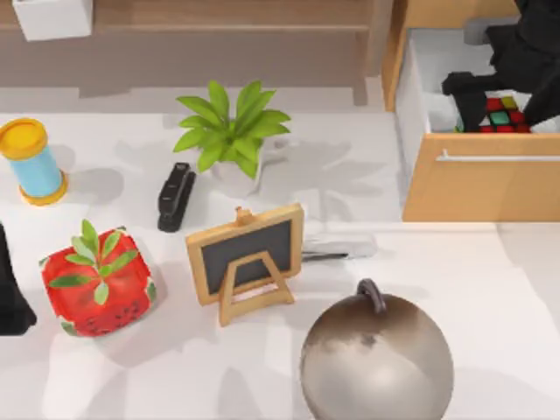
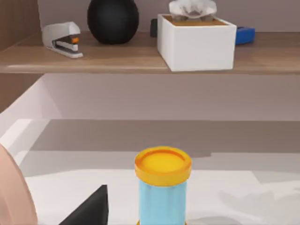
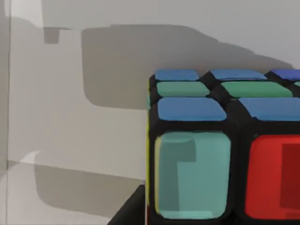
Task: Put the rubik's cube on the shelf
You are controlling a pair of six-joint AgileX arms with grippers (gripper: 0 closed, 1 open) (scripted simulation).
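Cube work has only begun. The rubik's cube (image 1: 501, 115) sits inside the open drawer (image 1: 479, 179) at about two o'clock on the counter (image 1: 455, 262). The right tool (image 1: 490, 96) is down in the drawer, right by the cube. I cannot tell if it is grasping the cube or hanging loose. In the right wrist view the cube (image 3: 220, 150) is very near, with its teal and red squares facing the camera.

The shelf (image 1: 219, 17) runs along the twelve o'clock edge, its right end right next to the drawer cabinet. The cube is not on it yet. My guess is that most of the job is left: the cube must be lifted out of the drawer, carried over to twelve o'clock, and set down on the board.

The left tool (image 1: 10, 302) waits at nine o'clock, beside the strawberry cube (image 1: 98, 282). I cannot tell if it is loose or clenched.

Now the count. On the counter I see one rubik's cube, one strawberry cube, one blue jar with a yellow lid (image 1: 31, 162), one green plant (image 1: 229, 129), one black stapler (image 1: 176, 195), one little chalkboard (image 1: 248, 260), one round kettlebell (image 1: 376, 359), and one drawer cabinet. In the left wrist view, the shelf (image 2: 117, 58) holds one white stapler (image 2: 62, 39), one black ball (image 2: 113, 19), one white tissue box (image 2: 197, 41) and one blue thing (image 2: 244, 35).
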